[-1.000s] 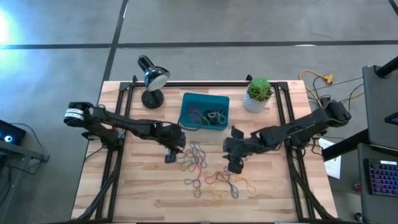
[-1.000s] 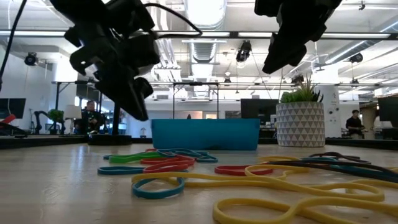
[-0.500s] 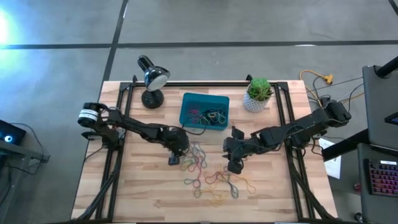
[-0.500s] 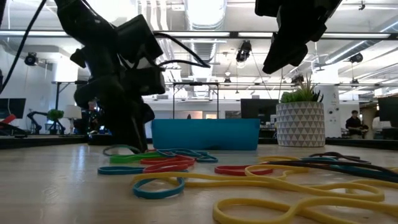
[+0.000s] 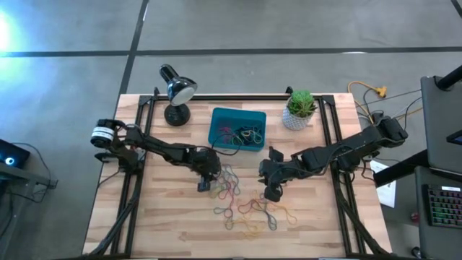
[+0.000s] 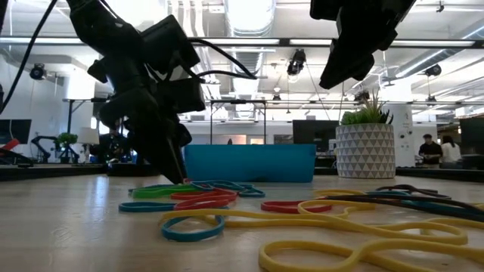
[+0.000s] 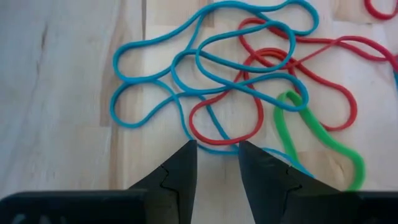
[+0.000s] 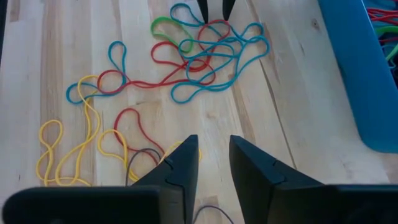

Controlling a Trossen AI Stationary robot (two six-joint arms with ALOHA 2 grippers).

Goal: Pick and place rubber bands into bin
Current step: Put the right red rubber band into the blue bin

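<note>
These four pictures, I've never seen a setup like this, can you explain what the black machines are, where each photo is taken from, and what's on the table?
Two dark robot arms work at a wooden table. One picture looks straight down, one looks level from the tabletop, and two come from cameras on the arms' wrists.

On the wood lie thin coloured rubber bands, with more already inside the shallow teal plastic bin. A black desk lamp and a white potted plant stand at the back.

The left gripper is down at the bands, fingers slightly apart around a red and blue tangle, holding nothing yet. The right gripper hangs above the table, holding nothing.
</note>
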